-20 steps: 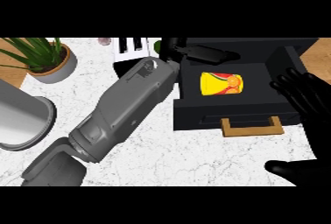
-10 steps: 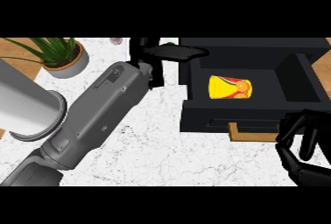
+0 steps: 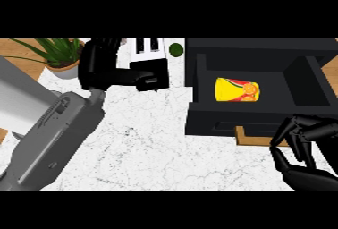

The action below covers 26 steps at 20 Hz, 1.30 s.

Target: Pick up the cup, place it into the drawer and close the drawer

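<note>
Nearest you, the right hand (image 3: 305, 152) hangs at the lower right with fingers curled on nothing, just in front of the open drawer (image 3: 218, 120) and its wooden handle (image 3: 254, 136), placed, it appears, to push the front shut. Inside the drawer the yellow cup (image 3: 238, 89) lies on its side, so closing is what remains. Farther off, the left hand (image 3: 105, 67) sits well left of the drawer near the potted plant (image 3: 59, 56), fingers relaxed and holding nothing; half a second ago it hovered at the drawer's far corner.
</note>
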Available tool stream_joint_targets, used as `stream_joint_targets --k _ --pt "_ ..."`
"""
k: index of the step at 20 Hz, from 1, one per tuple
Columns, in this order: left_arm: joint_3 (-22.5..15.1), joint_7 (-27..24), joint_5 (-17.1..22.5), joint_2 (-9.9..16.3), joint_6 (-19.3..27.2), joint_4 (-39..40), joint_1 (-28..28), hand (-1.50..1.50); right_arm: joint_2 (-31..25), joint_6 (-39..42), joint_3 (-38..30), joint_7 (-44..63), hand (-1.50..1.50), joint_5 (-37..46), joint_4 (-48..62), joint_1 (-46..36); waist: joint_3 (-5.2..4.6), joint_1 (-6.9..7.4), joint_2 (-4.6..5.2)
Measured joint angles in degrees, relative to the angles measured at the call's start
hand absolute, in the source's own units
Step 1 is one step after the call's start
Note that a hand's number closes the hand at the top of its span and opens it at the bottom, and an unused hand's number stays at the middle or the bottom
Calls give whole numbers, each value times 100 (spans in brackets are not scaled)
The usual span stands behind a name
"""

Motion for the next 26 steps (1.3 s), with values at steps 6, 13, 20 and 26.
stream_joint_targets --k 6,13,20,26 --pt "203 -5 81 530 -307 -1046 1236 -150 -59 -72 466 -494 150 1175 530 -99 0 -8 27" --pt "520 -128 226 961 -880 -1515 2164 -150 -404 -393 1225 -1269 150 3015 1273 -297 1 -15 47" --pt "990 -240 275 1221 -1527 -1801 3003 -150 -120 -1063 1549 -1825 -150 4099 2924 -937 1 -66 57" --pt "1347 -276 241 1230 -1970 -1830 3394 -150 125 -1479 1639 -2137 -150 4743 4429 -1558 1 -94 61"
